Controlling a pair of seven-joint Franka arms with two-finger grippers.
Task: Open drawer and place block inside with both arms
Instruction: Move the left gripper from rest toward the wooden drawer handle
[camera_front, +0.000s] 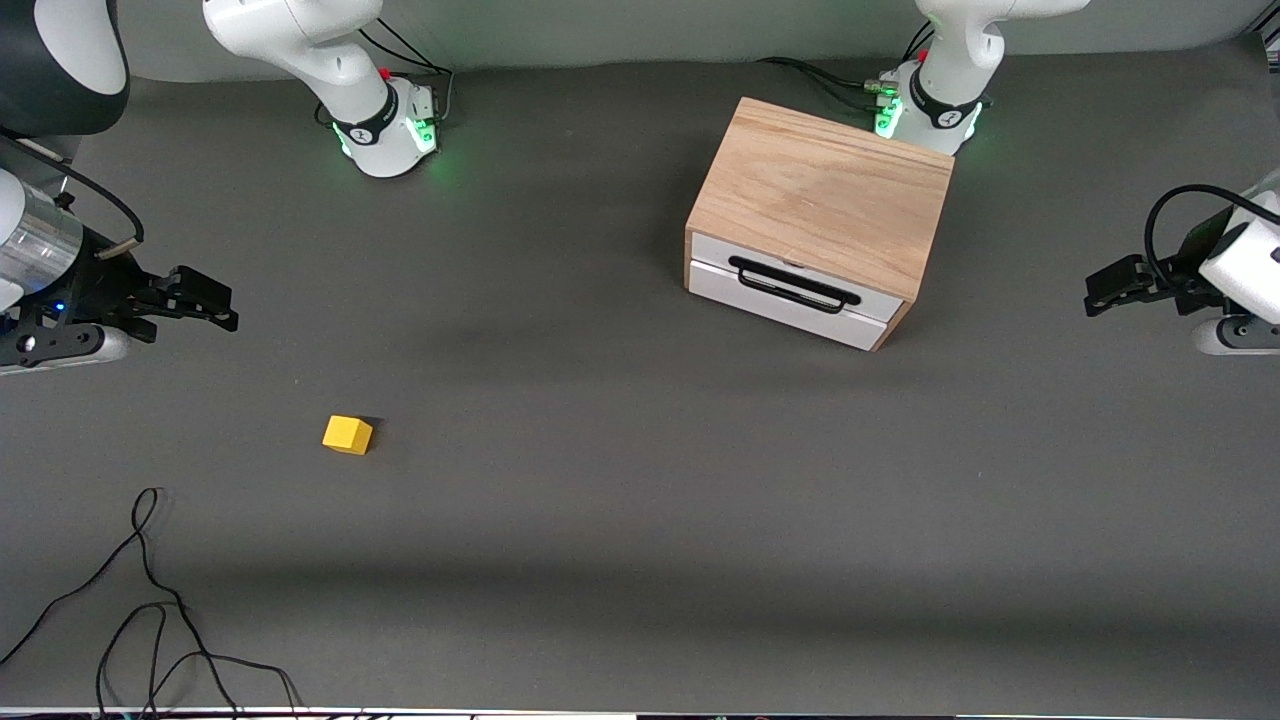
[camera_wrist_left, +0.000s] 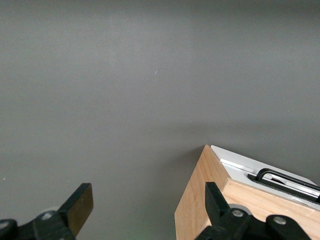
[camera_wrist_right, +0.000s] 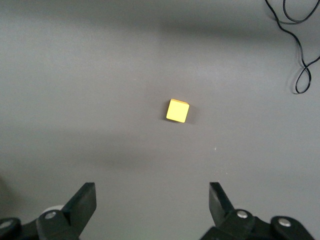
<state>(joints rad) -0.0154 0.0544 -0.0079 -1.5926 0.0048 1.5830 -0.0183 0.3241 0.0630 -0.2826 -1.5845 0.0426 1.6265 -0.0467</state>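
The light-wood cabinet (camera_front: 820, 200) stands on the grey table toward the left arm's end. Its drawer (camera_front: 790, 300) is shut, with a white front and a black bar handle (camera_front: 795, 284). The yellow block (camera_front: 348, 434) lies on the table toward the right arm's end, nearer the front camera than the cabinet. My right gripper (camera_front: 222, 304) is open and empty above the table, apart from the block. In the right wrist view the block (camera_wrist_right: 178, 110) lies ahead of the open gripper (camera_wrist_right: 151, 200). My left gripper (camera_front: 1097, 293) is open and empty beside the cabinet. The left wrist view shows the cabinet's corner (camera_wrist_left: 200, 200), the handle (camera_wrist_left: 285, 180) and the open gripper (camera_wrist_left: 149, 207).
A loose black cable (camera_front: 150, 600) lies on the table near the front edge at the right arm's end; it also shows in the right wrist view (camera_wrist_right: 300, 50). The arm bases (camera_front: 385, 130) (camera_front: 925, 110) stand along the back, the left arm's base close to the cabinet.
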